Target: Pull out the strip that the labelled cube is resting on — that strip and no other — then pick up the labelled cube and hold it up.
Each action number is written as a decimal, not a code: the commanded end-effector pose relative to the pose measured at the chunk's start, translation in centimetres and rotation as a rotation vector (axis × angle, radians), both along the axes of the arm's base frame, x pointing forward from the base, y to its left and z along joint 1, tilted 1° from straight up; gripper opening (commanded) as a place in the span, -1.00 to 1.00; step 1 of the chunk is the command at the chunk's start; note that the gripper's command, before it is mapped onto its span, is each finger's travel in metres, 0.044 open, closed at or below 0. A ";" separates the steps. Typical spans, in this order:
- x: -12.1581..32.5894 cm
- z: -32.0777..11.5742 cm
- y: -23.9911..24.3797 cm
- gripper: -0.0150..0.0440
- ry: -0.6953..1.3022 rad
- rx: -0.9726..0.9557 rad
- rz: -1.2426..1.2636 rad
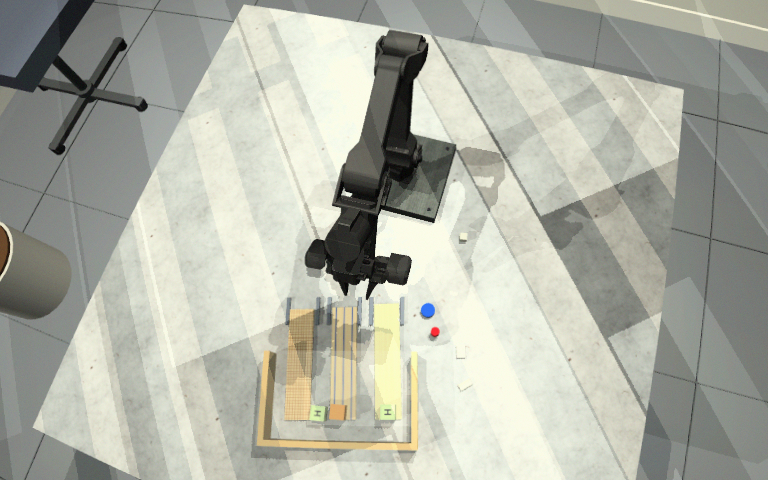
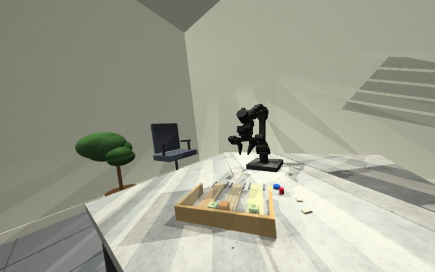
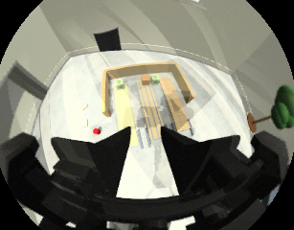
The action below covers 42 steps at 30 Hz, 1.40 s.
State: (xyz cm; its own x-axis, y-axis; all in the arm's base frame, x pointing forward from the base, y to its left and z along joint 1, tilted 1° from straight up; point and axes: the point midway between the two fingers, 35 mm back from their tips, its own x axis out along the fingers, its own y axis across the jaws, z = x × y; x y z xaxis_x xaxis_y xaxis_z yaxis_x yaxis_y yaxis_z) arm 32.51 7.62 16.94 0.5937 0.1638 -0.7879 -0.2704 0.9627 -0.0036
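Pale streaked table (image 1: pixel 209 249), grey tiled floor (image 1: pixel 745 333) — office chair (image 2: pixel 169 143), potted tree (image 2: pixel 107 149).

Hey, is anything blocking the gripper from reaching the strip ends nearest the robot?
Nothing visible does. The gripper hangs above the table, and the near ends of the strips lie open, flanked only by small grey posts.

Tray (image 2: pixel 225 219) looks like plain matt wood, table (image 2: pixel 348 219) is streaky marble-ish, arm (image 1: pixel 385 118) matt black plastic.
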 end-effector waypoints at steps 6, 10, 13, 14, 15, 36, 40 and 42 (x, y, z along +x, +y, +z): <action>1.2 -5.7 3.3 -0.49 0.426 -0.160 0.159; 1.0 -7.8 4.7 -0.49 0.579 -0.218 0.218; 0.9 -7.9 4.8 -0.49 0.587 -0.221 0.221; 0.9 -7.9 4.8 -0.49 0.587 -0.221 0.221; 0.9 -7.9 4.8 -0.49 0.587 -0.221 0.221; 1.1 -10.9 5.0 -0.49 0.586 -0.220 0.221; 1.1 -11.6 5.1 -0.49 0.587 -0.220 0.221; 1.1 -11.9 5.1 -0.49 0.587 -0.220 0.221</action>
State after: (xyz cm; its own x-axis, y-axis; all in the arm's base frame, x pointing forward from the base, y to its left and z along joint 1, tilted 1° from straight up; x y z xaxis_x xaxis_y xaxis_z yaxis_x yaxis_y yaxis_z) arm 33.85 12.80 6.09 0.0404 0.0401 -0.9984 -0.4765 0.8790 0.0160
